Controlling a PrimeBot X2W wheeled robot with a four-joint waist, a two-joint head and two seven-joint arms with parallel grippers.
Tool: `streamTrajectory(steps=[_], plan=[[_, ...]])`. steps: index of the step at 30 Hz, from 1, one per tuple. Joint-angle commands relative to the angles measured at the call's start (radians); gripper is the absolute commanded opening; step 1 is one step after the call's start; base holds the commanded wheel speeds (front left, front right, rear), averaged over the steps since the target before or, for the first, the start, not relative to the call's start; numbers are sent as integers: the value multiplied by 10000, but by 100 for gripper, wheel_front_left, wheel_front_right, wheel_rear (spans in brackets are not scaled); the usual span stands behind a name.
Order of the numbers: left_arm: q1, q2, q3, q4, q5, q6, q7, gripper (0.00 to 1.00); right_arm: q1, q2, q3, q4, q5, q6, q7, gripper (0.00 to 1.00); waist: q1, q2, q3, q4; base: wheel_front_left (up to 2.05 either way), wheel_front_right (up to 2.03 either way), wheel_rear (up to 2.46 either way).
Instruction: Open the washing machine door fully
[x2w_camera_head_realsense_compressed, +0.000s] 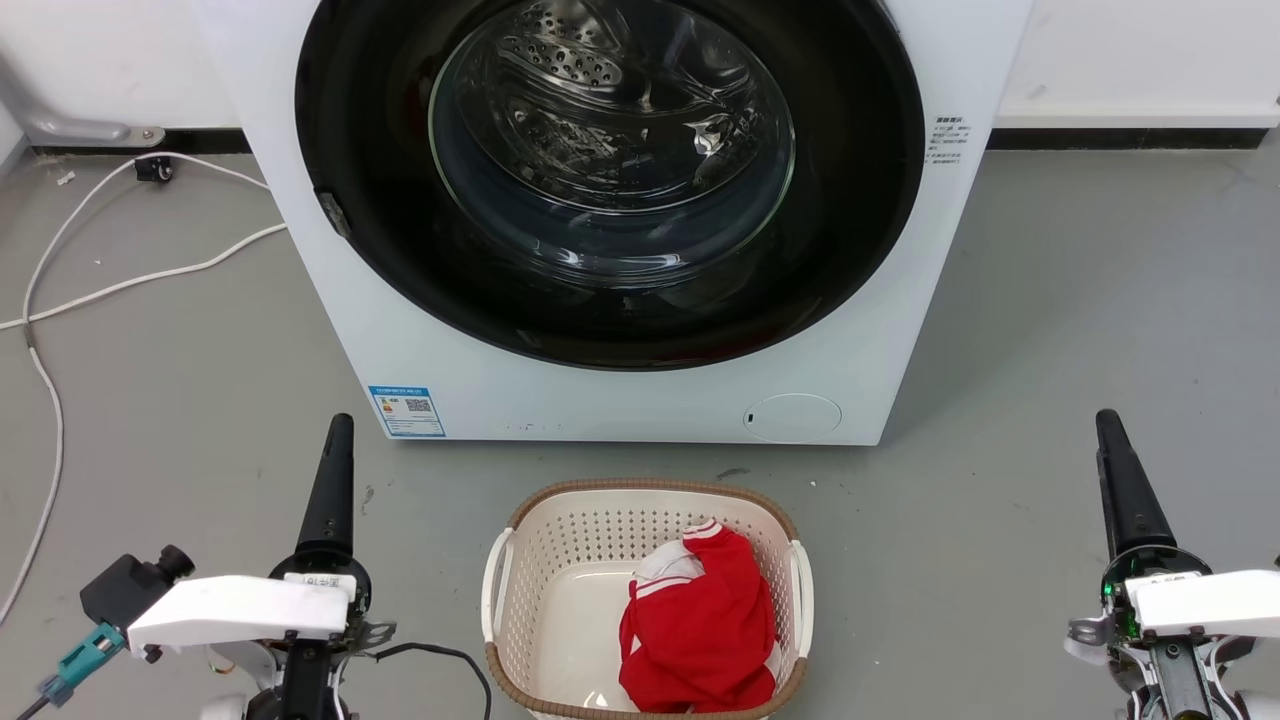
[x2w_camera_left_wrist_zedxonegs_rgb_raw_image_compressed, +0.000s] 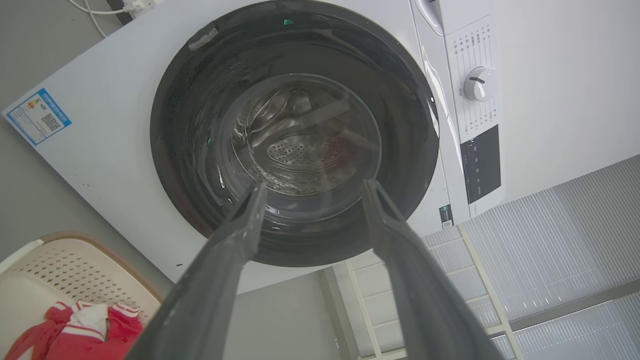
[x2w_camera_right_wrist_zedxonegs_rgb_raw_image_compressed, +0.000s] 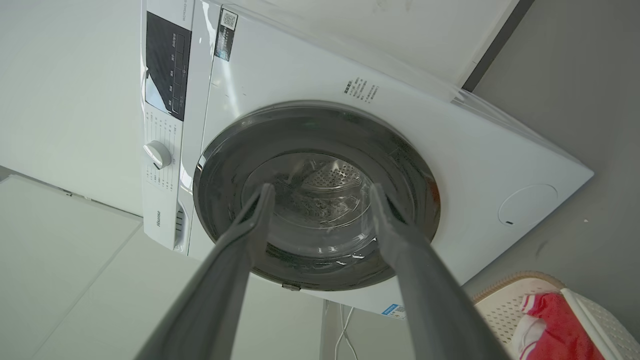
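Washing machine door (x2w_camera_head_realsense_compressed: 610, 180) is sitting shut, flush on the white machine front. Left gripper (x2w_camera_left_wrist_zedxonegs_rgb_raw_image_compressed: 315, 184) and right gripper (x2w_camera_right_wrist_zedxonegs_rgb_raw_image_compressed: 322, 186) are both gaping wide, holding nothing, flanking the laundry basket (x2w_camera_head_realsense_compressed: 497, 585).

Closed washing machine door (x2w_camera_head_realsense_compressed: 610, 170), sitting flush against the white machine front and nearly as wide as it. Large, round, glossy black, upright, with a clear bulging glass centre showing the perforated steel drum behind. Small grey tab on the rim's left side.
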Motion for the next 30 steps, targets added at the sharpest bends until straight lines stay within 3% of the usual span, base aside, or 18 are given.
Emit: streamTrajectory(steps=[1,12,30], plan=[[-296,89,-43,-301,471,-18,-121,100,-105,-20,5,-351,-519,0,-110,100,0,0,1,5,0,0,0],[-227,248,-175,-821,2915,-21,-534,100,175,-17,412,-987,-3743,0,-518,100,0,0,-9,31,0,0,0],[-41,584,-680,-1017,5906,-23,-1105,100,473,-11,695,-786,-6534,0,-1104,100,0,0,-14,56,0,0,0]])
